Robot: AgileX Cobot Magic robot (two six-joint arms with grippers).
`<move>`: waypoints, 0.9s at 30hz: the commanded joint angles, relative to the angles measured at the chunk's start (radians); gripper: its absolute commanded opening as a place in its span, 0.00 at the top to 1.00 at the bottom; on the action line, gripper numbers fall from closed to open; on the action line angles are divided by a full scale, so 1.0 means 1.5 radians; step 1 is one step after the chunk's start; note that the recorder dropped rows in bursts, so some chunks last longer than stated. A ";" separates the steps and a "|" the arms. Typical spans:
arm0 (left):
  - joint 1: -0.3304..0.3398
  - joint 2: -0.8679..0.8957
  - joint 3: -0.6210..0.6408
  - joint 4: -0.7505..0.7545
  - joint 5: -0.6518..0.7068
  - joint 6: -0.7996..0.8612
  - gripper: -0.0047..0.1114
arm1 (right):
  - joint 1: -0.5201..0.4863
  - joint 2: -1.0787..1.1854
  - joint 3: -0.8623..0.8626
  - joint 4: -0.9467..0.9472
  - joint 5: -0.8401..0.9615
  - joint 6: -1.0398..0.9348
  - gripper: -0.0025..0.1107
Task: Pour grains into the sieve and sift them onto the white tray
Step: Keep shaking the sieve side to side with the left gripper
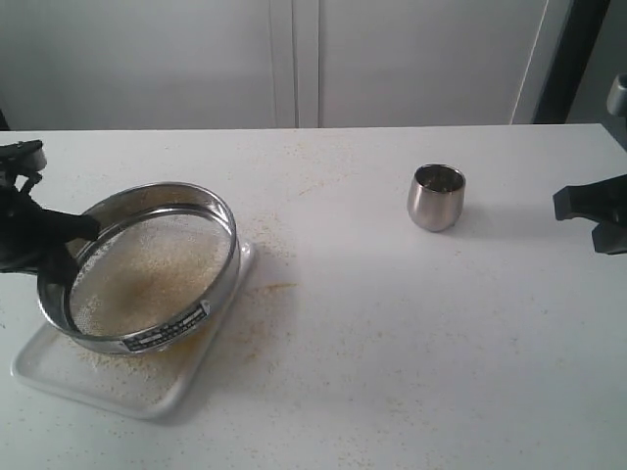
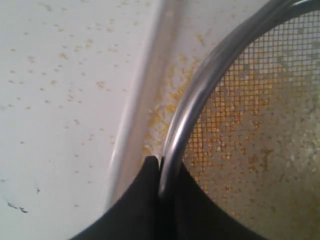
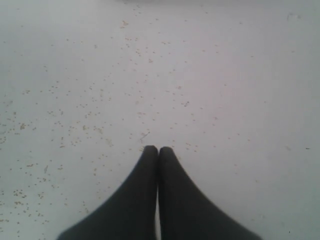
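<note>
Your left hand (image 2: pixel 160 165) pinches the steel rim of the sieve (image 1: pixel 223 279), one finger inside and one outside, nearly closed on the thin metal. The sieve sits tilted over the white tray (image 1: pixel 157 403) at the left side of the counter (image 1: pixel 411 323). Whitish and yellow grains (image 1: pixel 147 264) lie across its mesh, with more on the tray and scattered around it. Your right hand (image 3: pixel 158 150) is pressed together and empty, over speckled counter at the far right. A steel cup (image 1: pixel 436 196) stands upright between the hands, well apart from both, with open counter in front.
</note>
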 commanded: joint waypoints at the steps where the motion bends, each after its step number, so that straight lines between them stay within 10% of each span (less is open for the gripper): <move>1: 0.033 0.004 0.000 0.072 0.020 -0.165 0.96 | -0.004 -0.006 0.003 -0.003 -0.004 0.002 0.98; 12: -0.043 -0.023 -0.002 0.083 -0.025 -0.069 0.96 | -0.004 -0.006 0.003 -0.003 -0.004 0.009 0.98; 16: 0.014 -0.003 -0.001 0.203 -0.005 -0.281 0.96 | -0.004 -0.006 0.003 -0.003 -0.004 0.009 0.98; 21: -0.030 -0.009 -0.002 0.065 -0.028 -0.069 0.96 | -0.004 -0.006 0.003 -0.002 -0.004 0.009 0.98; 27: 0.012 0.012 -0.002 0.087 0.000 -0.179 0.96 | -0.004 -0.006 0.003 -0.002 -0.004 0.009 0.98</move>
